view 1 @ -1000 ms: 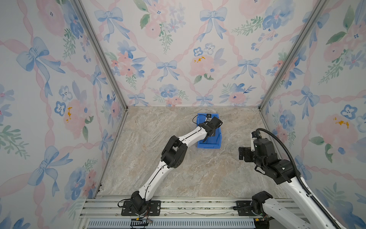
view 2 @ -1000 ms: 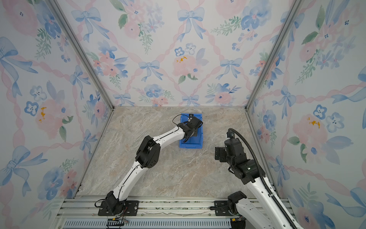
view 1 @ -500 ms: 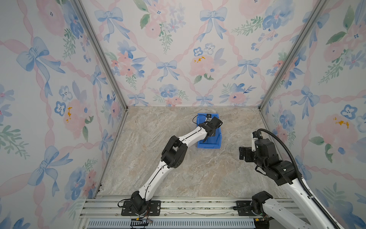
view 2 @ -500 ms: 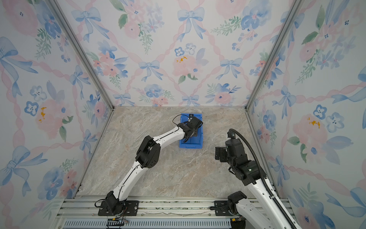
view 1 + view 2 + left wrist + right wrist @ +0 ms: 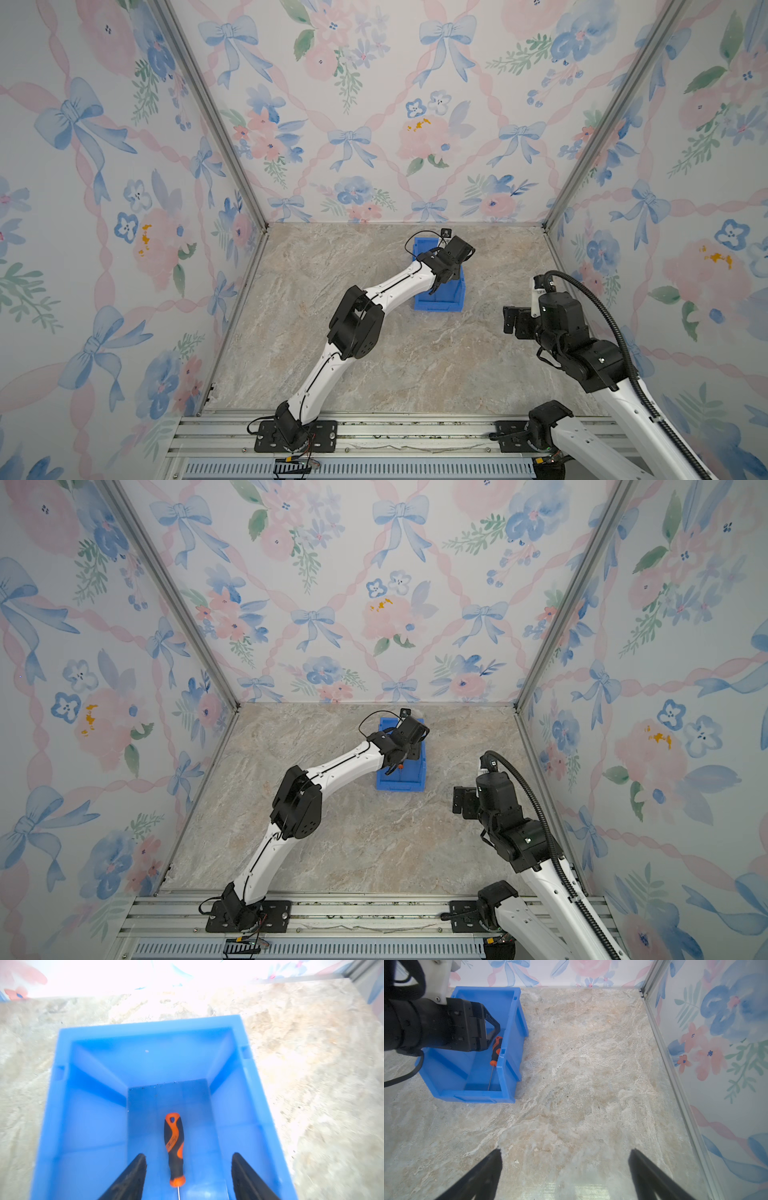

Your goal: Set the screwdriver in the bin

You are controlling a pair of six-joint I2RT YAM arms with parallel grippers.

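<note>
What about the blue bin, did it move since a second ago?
No. In both top views the bin keeps its place, equally far from the back wall.

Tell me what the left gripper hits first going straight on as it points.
Likely the screwdriver, lying on the floor of the blue bin between the open jaws of the left gripper; the fingertips may straddle it and reach the floor instead. Depth is unclear.
</note>
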